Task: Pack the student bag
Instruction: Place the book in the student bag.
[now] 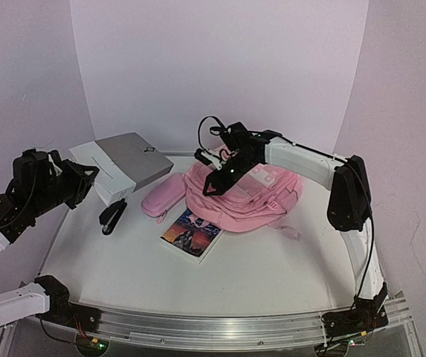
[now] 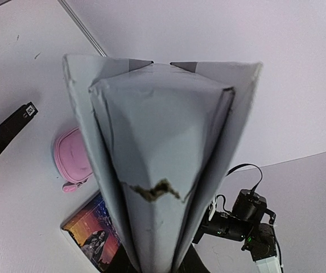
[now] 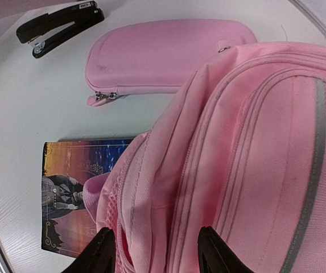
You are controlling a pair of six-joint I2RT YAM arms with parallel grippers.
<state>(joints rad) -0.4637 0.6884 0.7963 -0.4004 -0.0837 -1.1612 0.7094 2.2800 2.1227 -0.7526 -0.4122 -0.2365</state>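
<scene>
1. Right wrist view: the right gripper (image 3: 157, 259) is shown with fingers (image 3: 101, 250) spread, nothing pinched, directly over the student bag (image 3: 254, 159).
2. The bag is laid at the middle-right of the table (image 1: 123, 260).
3. The left gripper (image 1: 79, 182) is held well apart from the bag; it is holding the grey and white box.

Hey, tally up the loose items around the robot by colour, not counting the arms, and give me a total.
Pink: 2, the backpack and the pencil case
Black: 1, the stapler
Grey and white: 1, the box
Multicoloured: 1, the book
Total: 5
</scene>
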